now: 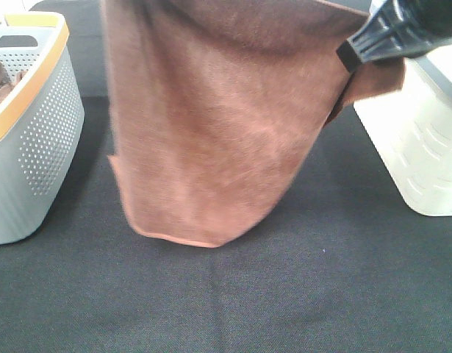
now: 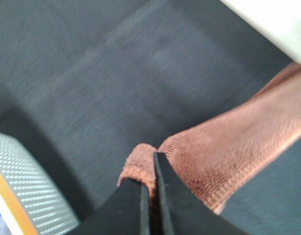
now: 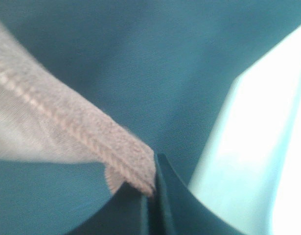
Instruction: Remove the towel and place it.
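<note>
The reddish-brown towel (image 1: 218,125) hangs spread out in the air above the dark table, its lower edge near the table surface. My right gripper (image 1: 350,55) is shut on the towel's upper right corner. In the right wrist view the gripper (image 3: 149,188) pinches the stitched edge of the towel (image 3: 67,127). My left gripper is out of the exterior high view. In the left wrist view it (image 2: 149,171) is shut on a bunched corner of the towel (image 2: 228,152). No white tag shows.
A grey perforated basket with an orange rim (image 1: 34,140) stands at the left, with brown cloth inside. A white container (image 1: 420,140) stands at the right. The table has a dark cloth cover (image 1: 284,294).
</note>
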{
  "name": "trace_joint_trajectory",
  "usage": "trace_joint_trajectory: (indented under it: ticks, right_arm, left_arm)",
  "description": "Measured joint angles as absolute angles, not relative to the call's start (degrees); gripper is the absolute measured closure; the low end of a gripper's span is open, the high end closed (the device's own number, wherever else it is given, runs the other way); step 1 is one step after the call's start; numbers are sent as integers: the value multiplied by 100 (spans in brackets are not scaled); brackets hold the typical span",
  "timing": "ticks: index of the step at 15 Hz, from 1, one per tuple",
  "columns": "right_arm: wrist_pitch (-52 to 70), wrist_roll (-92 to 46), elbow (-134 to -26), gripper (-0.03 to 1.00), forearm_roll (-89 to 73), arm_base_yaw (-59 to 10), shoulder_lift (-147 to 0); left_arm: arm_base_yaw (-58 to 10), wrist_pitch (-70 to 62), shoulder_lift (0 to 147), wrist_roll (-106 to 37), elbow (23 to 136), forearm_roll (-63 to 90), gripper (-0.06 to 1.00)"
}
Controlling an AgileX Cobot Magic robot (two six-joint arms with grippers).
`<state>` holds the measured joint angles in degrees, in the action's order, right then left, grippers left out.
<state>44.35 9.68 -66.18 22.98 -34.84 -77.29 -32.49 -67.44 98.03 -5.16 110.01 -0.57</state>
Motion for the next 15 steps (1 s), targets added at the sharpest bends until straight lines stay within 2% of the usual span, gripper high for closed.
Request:
trace_joint_trajectory:
  ticks: [5,7,9,12,15]
  right_arm:
    - [3948,1633,-7414,97,3713,-3484,-8686]
    - [3713,2005,-7850,97,4756,-3472,-9053]
    - [3317,2257,-8274,97,5930,-3432,-9500]
    - [2744,2922,-8806,97,6452,-2997,-10067]
    - [1593,3644,-9041,97,6537,-2320,-10502]
  left_arm:
    - [-3249,-6125,10330,-516,11001,-1026,94]
    - [-3249,-5460,10491,-510,11001,-1547,94]
    - [-3249,-4251,10657,-155,11001,-2057,94]
    - [-3146,-3088,10875,246,11001,-2699,94]
    - [-2659,-1971,11299,710,11001,-2830,94]
